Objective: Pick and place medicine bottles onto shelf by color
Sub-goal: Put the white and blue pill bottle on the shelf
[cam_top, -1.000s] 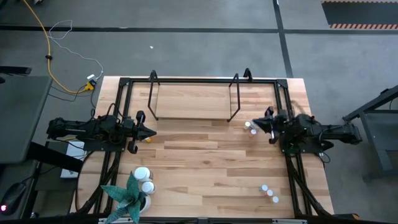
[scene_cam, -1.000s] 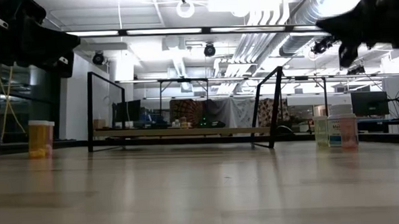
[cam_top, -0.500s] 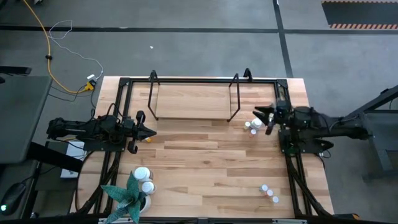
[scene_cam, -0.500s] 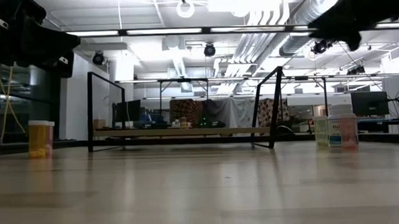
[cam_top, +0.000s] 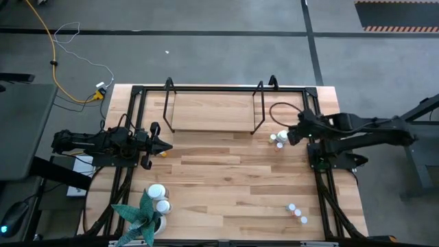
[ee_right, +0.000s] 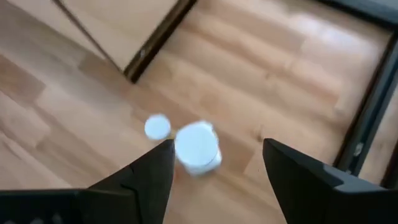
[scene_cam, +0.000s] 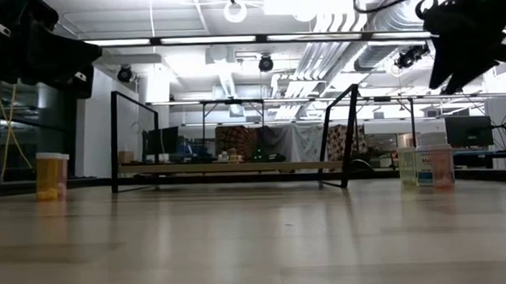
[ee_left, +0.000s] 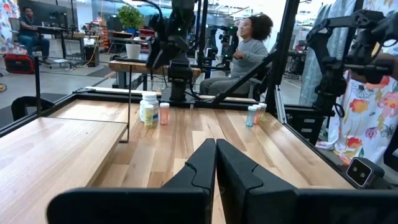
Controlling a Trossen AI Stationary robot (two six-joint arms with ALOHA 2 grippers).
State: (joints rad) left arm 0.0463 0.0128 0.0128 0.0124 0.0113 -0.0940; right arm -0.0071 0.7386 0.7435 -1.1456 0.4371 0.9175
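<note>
Shelf (cam_top: 212, 110) bare, nothing placed yet: right gripper (ee_right: 214, 165), fingers wide, hovers over white-capped bottle (ee_right: 197, 146) just beside the shelf's right end; left gripper (ee_left: 215, 163), fingers closed and empty, waits at worktop's (cam_top: 233, 178) left edge.

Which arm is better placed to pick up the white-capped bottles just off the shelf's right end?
The right. The right gripper hangs open directly above the white-capped bottles beside the shelf. The left gripper is shut and waits at the table's far left edge, well away from them.
</note>
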